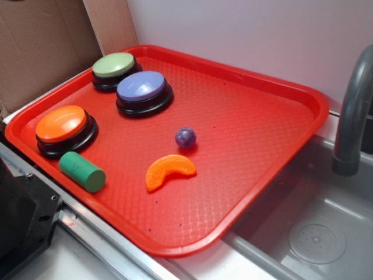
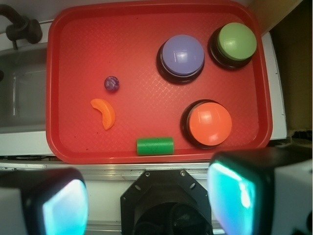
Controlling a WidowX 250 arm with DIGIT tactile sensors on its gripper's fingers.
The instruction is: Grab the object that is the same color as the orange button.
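Observation:
The object, a small orange crescent with a ridged surface [image 1: 169, 171] [image 2: 104, 113], lies flat on the red tray [image 1: 256, 151] [image 2: 146, 19] near its front middle. The orange button [image 1: 61, 124] [image 2: 210, 123], a glossy dome on a black base, stands at the tray's left side in the exterior view. My gripper [image 2: 149, 198] shows only in the wrist view. It is open, high above the tray's near edge, far from the crescent, with nothing between its fingers [image 2: 61, 205].
A purple ball [image 1: 185, 137] [image 2: 112, 83] sits just behind the crescent. A green cylinder [image 1: 83, 171] [image 2: 155, 146] lies by the near rim. Purple [image 1: 141, 87] and green [image 1: 113, 65] buttons stand at the back. A sink [image 1: 315, 233] and faucet [image 1: 352, 111] are to the right.

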